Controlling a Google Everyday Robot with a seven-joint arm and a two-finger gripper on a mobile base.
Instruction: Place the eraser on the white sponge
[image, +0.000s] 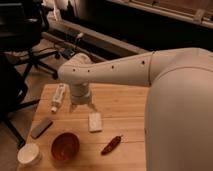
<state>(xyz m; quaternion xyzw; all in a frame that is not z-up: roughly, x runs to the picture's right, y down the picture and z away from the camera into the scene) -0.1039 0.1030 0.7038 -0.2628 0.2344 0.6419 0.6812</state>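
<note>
flat dark eraser (41, 127) lies left of white sponge (95, 122); hand (82, 107) hangs nearby, spread, empty.

1. The arm (125, 69) is a thick, smooth tube with a matte cream-white shell.
2. Far from the gripper, the tube swells into a large rounded casing (177, 115) of the same cream-white, with no markings visible.
3. Small dark round holes (114, 65) dot the shell in a row, running from the casing towards the gripper.
4. Just above the gripper, the shell ends in a rounded knuckle, and below it sits a short, ringed, cylindrical wrist (80, 93).
5. The gripper (82, 107) is pale grey-white. Its two short fingers (73, 107) have darker tips and stand apart. It hangs over the wooden table (125, 100), just beside the white sponge (95, 122).
</note>
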